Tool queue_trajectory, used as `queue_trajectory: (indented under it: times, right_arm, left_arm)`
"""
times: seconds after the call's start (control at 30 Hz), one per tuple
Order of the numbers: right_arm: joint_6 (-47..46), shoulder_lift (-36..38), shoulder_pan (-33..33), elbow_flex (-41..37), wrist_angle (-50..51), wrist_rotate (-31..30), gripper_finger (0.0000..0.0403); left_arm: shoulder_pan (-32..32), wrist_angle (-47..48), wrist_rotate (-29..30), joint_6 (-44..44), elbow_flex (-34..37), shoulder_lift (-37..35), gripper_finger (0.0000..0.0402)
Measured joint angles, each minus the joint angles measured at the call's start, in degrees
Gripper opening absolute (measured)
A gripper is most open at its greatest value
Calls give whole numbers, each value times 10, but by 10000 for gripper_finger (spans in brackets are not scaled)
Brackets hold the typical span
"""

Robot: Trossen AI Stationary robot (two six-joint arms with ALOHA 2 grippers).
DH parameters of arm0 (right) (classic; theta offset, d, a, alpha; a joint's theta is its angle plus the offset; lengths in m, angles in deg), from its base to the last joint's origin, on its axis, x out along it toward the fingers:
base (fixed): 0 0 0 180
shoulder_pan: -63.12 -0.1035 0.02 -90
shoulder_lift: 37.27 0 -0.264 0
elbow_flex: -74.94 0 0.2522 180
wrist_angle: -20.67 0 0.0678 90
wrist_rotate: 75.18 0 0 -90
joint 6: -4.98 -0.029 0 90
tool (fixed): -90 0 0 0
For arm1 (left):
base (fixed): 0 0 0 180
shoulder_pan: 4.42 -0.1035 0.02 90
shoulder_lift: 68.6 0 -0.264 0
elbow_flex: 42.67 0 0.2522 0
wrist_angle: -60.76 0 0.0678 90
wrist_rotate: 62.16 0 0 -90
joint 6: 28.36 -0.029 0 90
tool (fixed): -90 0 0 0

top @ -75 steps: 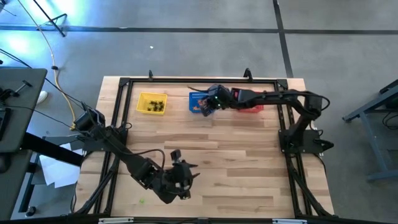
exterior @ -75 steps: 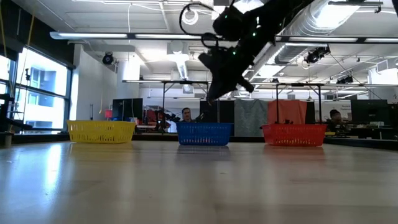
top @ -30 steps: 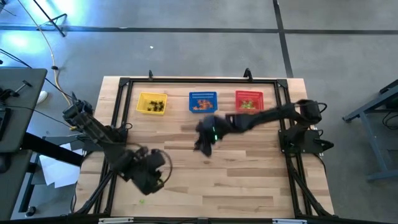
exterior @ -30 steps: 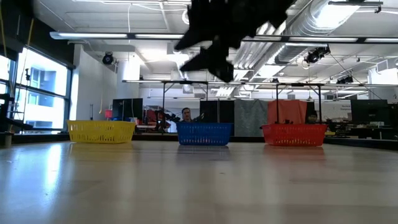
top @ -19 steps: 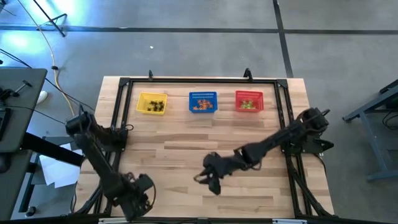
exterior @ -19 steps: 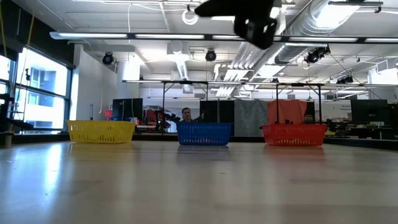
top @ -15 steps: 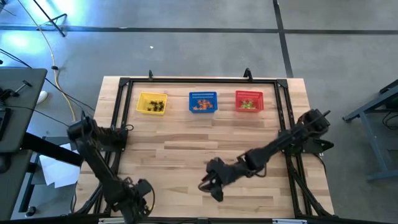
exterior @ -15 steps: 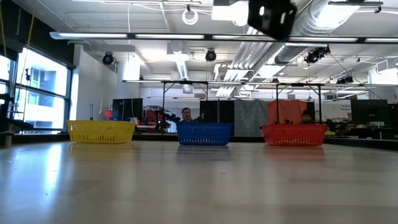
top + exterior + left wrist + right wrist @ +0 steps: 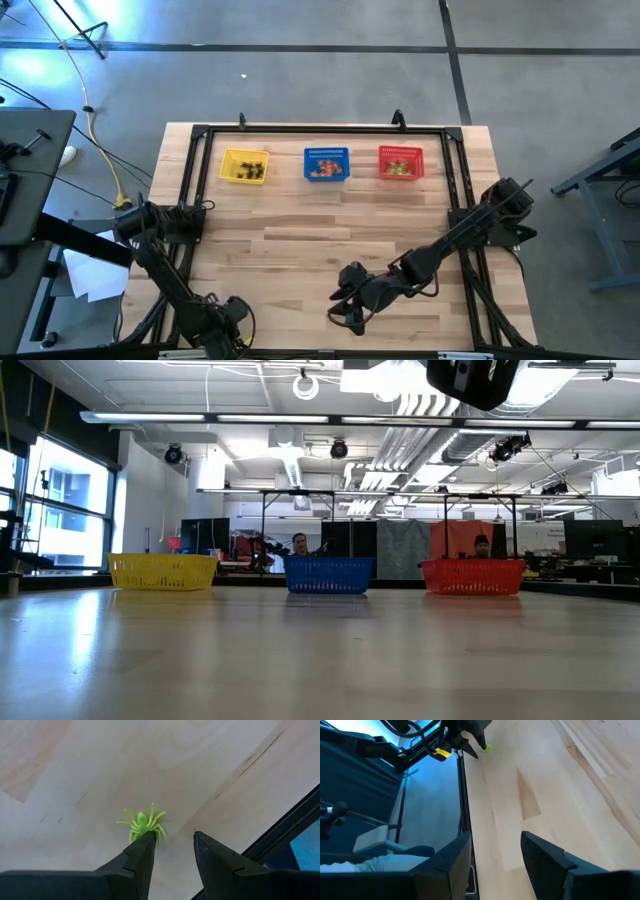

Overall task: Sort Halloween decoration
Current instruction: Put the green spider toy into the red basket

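Note:
A light green spider trinket (image 9: 142, 823) lies flat on the wooden table (image 9: 330, 250) near its near left corner. My left gripper (image 9: 172, 842) hangs over it, pointing down and open; the spider sits just past one fingertip (image 9: 145, 842), outside the gap. The right wrist view shows that gripper (image 9: 472, 745) beside the spider (image 9: 488, 748). In the high view my left gripper (image 9: 228, 322) hides the spider. My right gripper (image 9: 345, 305) stands open and empty above the near middle of the table. My left gripper stands over the green spider from above, fingers pointing down. One fingertip (image 9: 145, 842) covers the spider's nearest legs (image 9: 134, 836) in the wrist view. I cannot tell whether it touches them. The spider lies flat on the table.
Along the far edge stand a yellow basket (image 9: 244, 166) with black trinkets, a blue one (image 9: 326, 164) with orange ones and a red one (image 9: 400, 162) with green ones. A black frame rail (image 9: 285, 827) runs close by the spider. People show in the room behind.
My left gripper has swung toward the table's near left corner and come down over the green spider, turning as it went. My right gripper has swept from over the blue basket toward the near edge. The left stays part open; the right was shut and has opened. The spider has not moved.

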Motion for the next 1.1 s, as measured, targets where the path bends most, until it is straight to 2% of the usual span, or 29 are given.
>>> queue_trajectory:
  times: [0.37, 0.43, 0.6, 0.9, 1.1]
  right_arm:
    - [11, 0, 1, 0, 0, -9, 169]
    - [13, 0, 1, 0, 0, -9, 169]
    - [15, 0, 1, 0, -1, -9, 169]
    - [17, 0, 1, 0, -1, -9, 169]
    - [17, 0, 1, 0, 0, -23, 169]
  left_arm:
    - [-1, -2, 2, 5, 1, 2, 119]
    - [-4, 1, 1, 5, 2, 2, 97]
    - [-7, 16, 0, 3, 2, 2, 11]
    - [-7, 28, 3, 1, 4, -7, 1]
    - [-9, 40, 14, -17, -26, -20, 0]
